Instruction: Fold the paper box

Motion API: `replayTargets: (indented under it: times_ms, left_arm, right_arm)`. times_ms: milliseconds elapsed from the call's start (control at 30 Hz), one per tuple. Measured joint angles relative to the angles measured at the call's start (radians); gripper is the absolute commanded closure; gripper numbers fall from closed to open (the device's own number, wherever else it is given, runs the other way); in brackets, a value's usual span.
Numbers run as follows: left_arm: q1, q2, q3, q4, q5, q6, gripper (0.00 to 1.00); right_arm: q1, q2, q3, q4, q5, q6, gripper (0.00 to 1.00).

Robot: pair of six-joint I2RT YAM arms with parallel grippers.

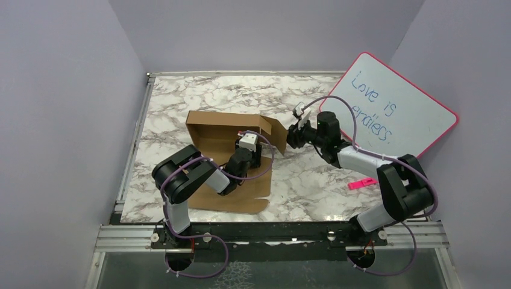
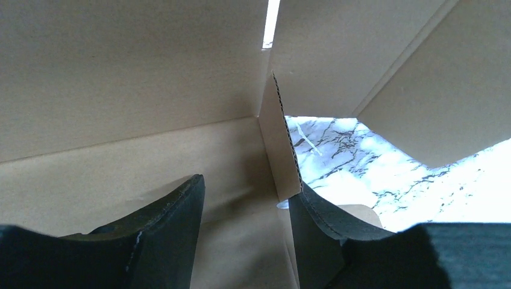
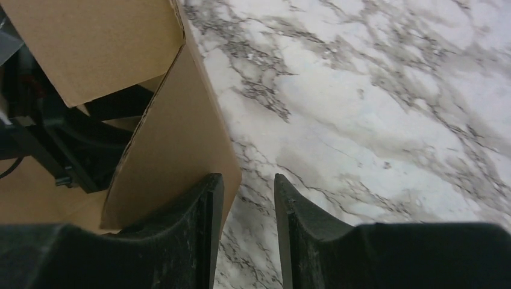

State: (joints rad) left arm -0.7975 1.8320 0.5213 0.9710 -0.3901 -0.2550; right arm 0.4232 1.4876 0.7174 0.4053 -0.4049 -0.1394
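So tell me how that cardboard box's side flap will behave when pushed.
Likely light and fairly stiff: the cardboard box is thin corrugated sheet. Its side flap stands splayed outward, so it will probably hinge at the crease and may spring back. A hard push could slide the whole box on the smooth marble table.

My left arm and right arm are chunky black joint housings joined by pale grey-white tubes, each trailed by a thin purple cable. Behind my left pincer sits a small white block with a red mark. My right pincer has matte black, curved fingers, scuffed pale at the edges.
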Motion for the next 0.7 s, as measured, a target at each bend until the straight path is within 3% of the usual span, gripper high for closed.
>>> replayTargets:
  times_ms: [400,700]
  left_arm:
    - [0.013,0.000,-0.002,0.009,0.055,-0.009,0.49]
    - [0.015,-0.016,-0.013,0.010,0.097,-0.014,0.49]
  right_arm:
    - [0.000,0.103,-0.010,0.186,-0.370,0.027,0.63]
    - [0.002,0.135,-0.031,0.346,-0.448,0.107,0.63]
